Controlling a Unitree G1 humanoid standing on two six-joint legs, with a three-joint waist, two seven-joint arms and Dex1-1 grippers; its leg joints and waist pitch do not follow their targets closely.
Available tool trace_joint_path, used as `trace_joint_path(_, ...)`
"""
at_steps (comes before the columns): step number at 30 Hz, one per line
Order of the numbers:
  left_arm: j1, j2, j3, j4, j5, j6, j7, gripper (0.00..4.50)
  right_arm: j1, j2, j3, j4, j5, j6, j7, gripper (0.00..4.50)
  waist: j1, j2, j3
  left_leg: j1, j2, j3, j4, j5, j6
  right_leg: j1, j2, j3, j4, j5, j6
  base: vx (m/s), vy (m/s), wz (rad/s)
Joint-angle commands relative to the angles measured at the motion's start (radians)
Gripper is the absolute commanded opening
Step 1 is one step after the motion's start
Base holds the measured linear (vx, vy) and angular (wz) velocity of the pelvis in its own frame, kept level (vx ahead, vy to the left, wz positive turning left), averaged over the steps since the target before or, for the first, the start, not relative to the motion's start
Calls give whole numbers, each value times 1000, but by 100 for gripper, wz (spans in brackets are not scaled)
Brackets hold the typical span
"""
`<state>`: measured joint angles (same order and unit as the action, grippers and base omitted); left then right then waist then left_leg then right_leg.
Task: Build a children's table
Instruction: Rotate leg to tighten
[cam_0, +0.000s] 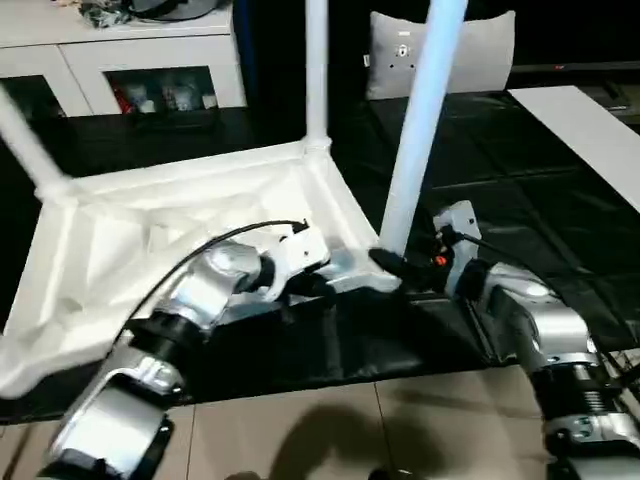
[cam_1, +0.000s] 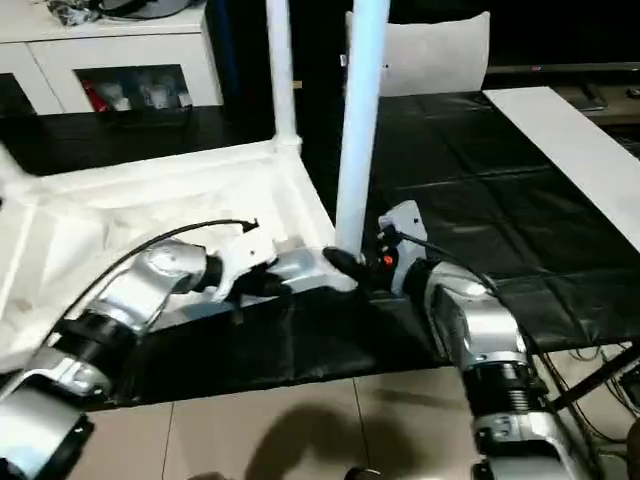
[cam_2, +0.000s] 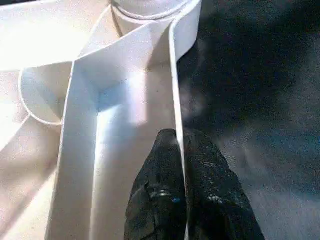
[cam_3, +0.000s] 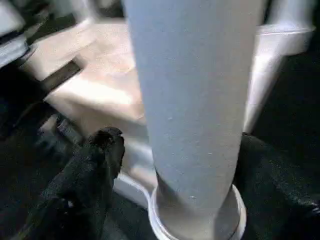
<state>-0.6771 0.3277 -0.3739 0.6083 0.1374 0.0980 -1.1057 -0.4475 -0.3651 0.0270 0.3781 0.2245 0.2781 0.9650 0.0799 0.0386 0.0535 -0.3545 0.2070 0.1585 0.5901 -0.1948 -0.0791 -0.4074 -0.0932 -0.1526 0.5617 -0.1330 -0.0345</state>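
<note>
— Where is the children's table (cam_0: 170, 225)?

— Upside down on the black mat (cam_0: 520, 200), ribbed underside up, near the mat's front edge. Two legs already stand at its far corners.

— And the right gripper (cam_3: 165, 175)?

— Its two black fingers (cam_3: 90, 165) sit on either side of the near-right leg (cam_0: 420, 120), low down by the corner socket, and are open around it; the far finger is mostly hidden behind the leg, but a gap shows between the near one and the leg. The leg stands nearly upright.

— The left gripper (cam_2: 184, 165)?

— Nearly closed, pinching the thin outer wall of the tabletop rim (cam_2: 176, 90) between its fingertips, just beside that same corner.
</note>
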Motion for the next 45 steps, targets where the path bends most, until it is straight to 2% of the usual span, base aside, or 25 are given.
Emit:
trace_joint_path(1,11,19,-50,-27,23,-67,-72,0,10,-36,23,-33,-1,-24,86,367,8,-13,-76,1,26,5,-60,-144,97,68,-64,59,-61,-338,-132,0,0,0)
trace_joint_path(3,15,53,-83,-23,29,-131,-135,0,27,-96,42,-55,19,-51,213,367,20,-16,-77,4,25,8,-59,-162,97,68,-63,59,-62,-348,-127,0,0,0)
trace_joint_path(5,16,64,-94,-20,32,-153,-156,0,30,-109,46,-57,20,-64,238,367,27,-19,-75,3,28,8,-61,-166,97,67,-65,60,-61,-361,-121,0,0,0)
trace_joint_path(7,18,94,-121,-19,33,-224,-228,0,37,-139,61,-65,29,-80,321,367,34,-21,-76,2,25,8,-61,-163,92,68,-65,59,-63,-390,-108,0,0,0)
trace_joint_path(10,22,101,-127,-28,23,-242,-260,0,40,-150,71,-68,34,-82,355,367,39,-20,-77,4,27,9,-60,-156,88,65,-65,59,-63,-396,-108,0,0,0)
trace_joint_path(11,27,111,-138,-41,13,-271,-299,0,45,-167,92,-74,48,-83,404,350,40,-20,-77,4,28,9,-61,-153,88,64,-66,60,-62,-393,-109,0,0,0)
trace_joint_path(14,30,125,-163,-51,15,-313,-344,0,56,-188,130,-75,63,-74,490,339,50,-16,-79,4,32,8,-60,-158,95,64,-66,62,-58,-365,-124,0,0,0)
trace_joint_path(18,33,126,-178,-64,13,-321,-364,0,59,-181,141,-69,72,-59,519,306,60,-18,-78,7,31,10,-61,-163,83,62,-66,62,-60,-384,-123,0,0,0)
trace_joint_path(19,34,118,-184,-69,9,-328,-377,0,57,-168,149,-59,65,-72,525,298,63,-15,-78,8,32,9,-61,-166,79,62,-66,62,-60,-390,-122,0,0,0)
trace_joint_path(22,31,105,-185,-66,8,-331,-382,0,53,-155,162,-51,72,-64,542,282,61,-16,-78,7,30,8,-62,-176,68,63,-67,59,-63,-410,-111,0,0,0)
trace_joint_path(25,30,104,-186,-62,6,-334,-385,0,54,-159,175,-55,85,-45,560,245,62,-17,-80,8,30,8,-61,-166,72,63,-65,60,-62,-399,-111,0,0,0)
trace_joint_path(29,34,105,-179,-62,-1,-323,-381,0,59,-163,184,-67,96,-21,579,218,64,-18,-81,6,31,8,-61,-155,75,64,-65,61,-57,-375,-119,0,0,0)
trace_joint_path(32,45,103,-159,-72,-27,-275,-387,0,68,-146,161,-90,133,22,580,212,65,-18,-80,5,30,8,-61,-156,72,65,-66,60,-59,-392,-113,0,0,0)
trace_joint_path(34,54,99,-141,-87,-36,-207,-370,0,81,-132,150,-121,156,55,553,208,63,-18,-79,5,31,8,-62,-158,69,65,-66,60,-61,-399,-109,0,0,0)
trace_joint_path(35,55,88,-125,-88,-43,-172,-347,0,86,-114,147,-128,143,67,498,208,64,-17,-79,5,31,7,-62,-157,68,66,-66,60,-61,-404,-106,0,0,0)
trace_joint_path(37,56,80,-114,-89,-49,-149,-332,0,88,-102,146,-131,134,75,457,208,59,-19,-77,4,27,9,-62,-158,64,64,-63,58,-64,-419,-99,0,0,0)
trace_joint_path(39,53,55,-83,-97,-63,-50,-276,0,78,-40,129,-118,81,76,283,208,55,-18,-73,6,21,10,-61,-173,56,61,-63,55,-72,-468,-82,0,0,0)
trace_joint_path(40,51,45,-73,-101,-68,-12,-255,0,68,-10,118,-106,55,75,199,208,48,-20,-69,4,15,8,-61,-186,41,61,-63,50,-79,-522,-57,0,0,0)
trace_joint_path(41,51,43,-71,-101,-69,-7,-251,0,66,-6,116,-103,51,75,187,207,35,-18,-67,8,8,8,-58,-207,28,58,-63,43,-90,-577,-30,0,0,0)
trace_joint_path(42,46,22,-52,-101,-73,46,-201,0,37,54,87,-70,7,93,18,206,27,-18,-67,6,6,7,-57,-215,23,60,-63,38,-93,-598,-19,0,0,0)
trace_joint_path(43,42,8,-40,-100,-72,73,-169,0,17,89,65,-51,-13,115,-81,206,8,-15,-63,6,2,4,-55,-238,12,57,-58,27,-102,-631,3,0,0,0)
trace_joint_path(44,40,1,-34,-101,-71,87,-152,0,8,107,53,-43,-22,129,-131,206,-14,-13,-63,2,0,-3,-52,-268,2,65,-58,12,-109,-658,29,0,0,0)
trace_joint_path(45,34,-19,-17,-97,-69,125,-105,0,-11,143,31,-21,-39,153,-229,206,-25,-10,-64,5,-1,-5,-50,-283,2,63,-57,5,-115,-662,37,0,0,0)
